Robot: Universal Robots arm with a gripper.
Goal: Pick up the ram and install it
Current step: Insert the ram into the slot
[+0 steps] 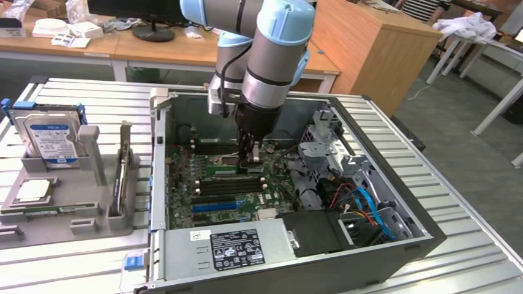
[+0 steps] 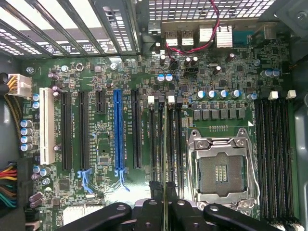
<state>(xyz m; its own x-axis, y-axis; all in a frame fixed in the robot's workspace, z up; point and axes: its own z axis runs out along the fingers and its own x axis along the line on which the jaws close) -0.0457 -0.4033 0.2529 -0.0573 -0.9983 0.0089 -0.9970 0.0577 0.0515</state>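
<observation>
My gripper (image 1: 252,156) reaches down inside the open computer case (image 1: 425,229), just above the motherboard (image 1: 220,190). In the wrist view the gripper (image 2: 166,207) is shut on the ram (image 2: 166,144), which shows edge-on as a thin line running between the black fingers (image 2: 150,214). The stick hangs over the pair of black memory slots (image 2: 155,139) next to the processor socket (image 2: 222,166), lined up along them. Whether its lower edge touches a slot I cannot tell.
Left of the case a grey holder (image 1: 90,214) carries a blue-labelled hard drive (image 1: 51,138) and a square silver processor chip (image 1: 33,191). Inside the case are a blue expansion slot (image 2: 118,130), further memory slots (image 2: 272,159), the power supply (image 1: 229,248) and coloured cables (image 1: 368,208).
</observation>
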